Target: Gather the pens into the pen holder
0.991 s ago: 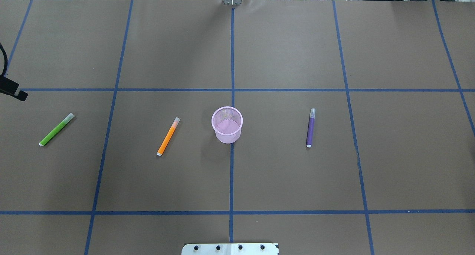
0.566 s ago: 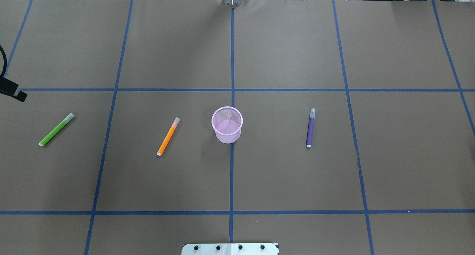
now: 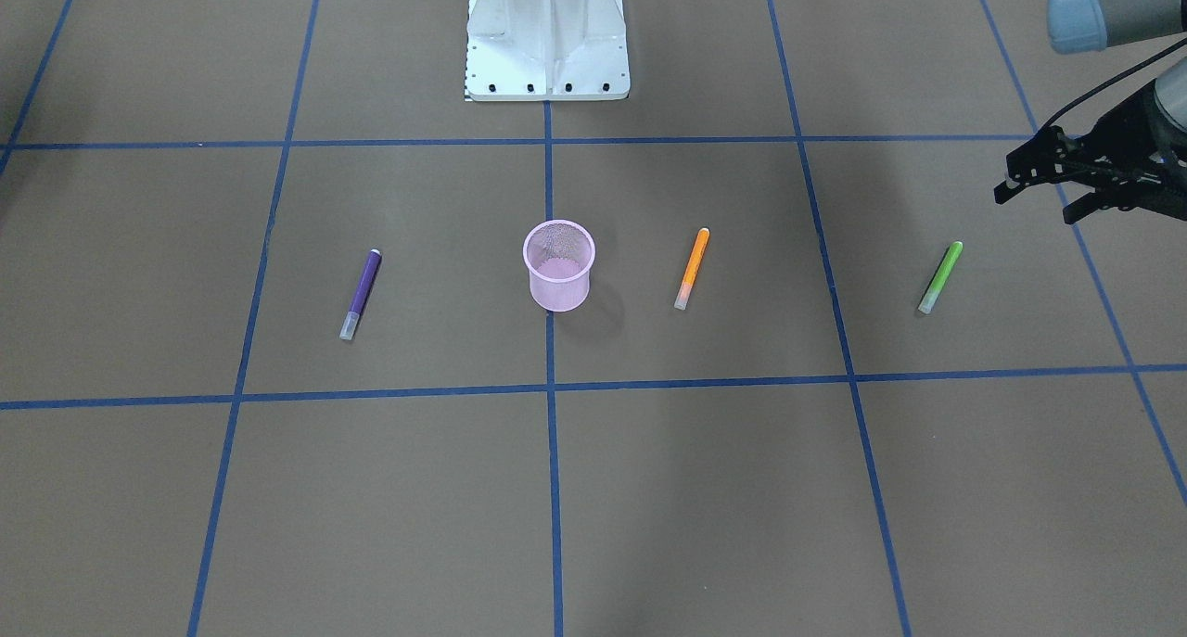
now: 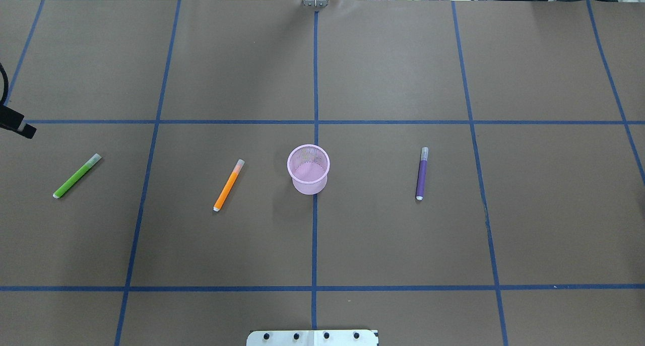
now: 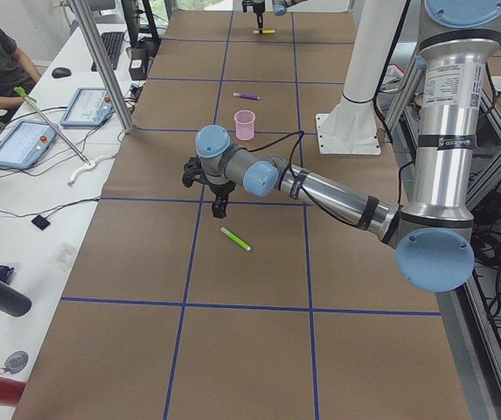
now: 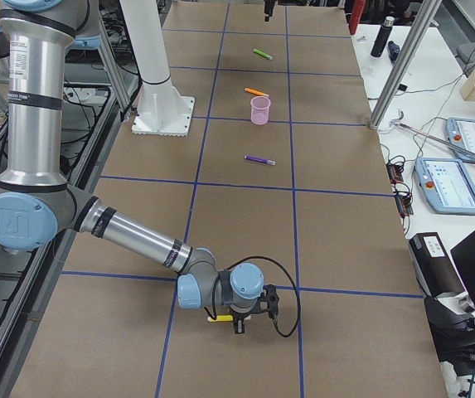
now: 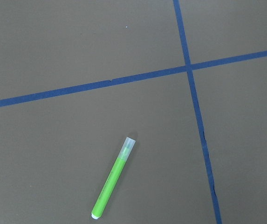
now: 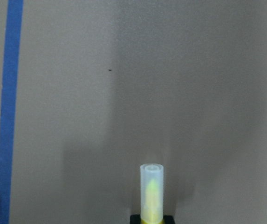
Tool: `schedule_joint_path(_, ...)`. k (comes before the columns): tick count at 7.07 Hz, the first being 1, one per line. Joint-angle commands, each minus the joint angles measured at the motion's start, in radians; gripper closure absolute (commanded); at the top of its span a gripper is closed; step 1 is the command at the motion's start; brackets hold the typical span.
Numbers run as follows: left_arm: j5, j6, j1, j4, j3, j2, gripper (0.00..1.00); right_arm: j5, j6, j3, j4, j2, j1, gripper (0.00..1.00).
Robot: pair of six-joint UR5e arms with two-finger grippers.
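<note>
Barely anything is different from 1 second ago. The left pincer [image 3: 1034,206] has slid a hair further out toward the left edge in the overhead view, and the right one has closed further. None of the pens have budged, but I'd say the job has kicked off.

The pink cup [image 4: 308,168] stands upright in the middle of the surface [image 4: 393,235] and looks empty. The orange pen [image 4: 228,185] lies near its left, the green pen [image 4: 76,176] is well out to the left, and the purple pen [image 4: 422,173] is off to the right. All 3 lie flat.

The left arm [image 5: 320,188] stretches out low with its wrist bent so the pincer points down. It hangs above the surface just left of the green pen, not touching it. Its 2 fingers are spread and hold nothing.

The right pincer [image 6: 245,313] sits low at the far right end, right at a yellow pen [image 8: 151,193]. It's gripping it.
</note>
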Motion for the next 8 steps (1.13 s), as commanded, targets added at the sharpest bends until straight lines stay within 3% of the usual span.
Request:
schedule_joint_path(1,0.000,0.000,-0.001,0.002,-0.009,0.001,0.00,0.010,0.003,0.013,0.000,0.003,0.000,1.00)
schedule_joint_path(3,0.000,-0.029,0.003,0.003,-0.009,-0.006,0.00,0.116,0.015,0.027,-0.003,0.012,0.003,1.00)
schedule_joint_path(5,0.002,-0.068,0.028,-0.005,-0.008,-0.037,0.01,0.121,0.186,0.103,0.000,0.039,0.005,1.00)
schedule_joint_path(6,0.026,-0.098,0.074,-0.003,-0.009,-0.080,0.01,0.121,0.298,0.155,0.008,0.053,0.003,1.00)
schedule_joint_path(8,0.163,-0.226,0.206,-0.011,-0.009,-0.169,0.01,0.124,0.458,0.229,0.009,0.095,0.002,1.00)
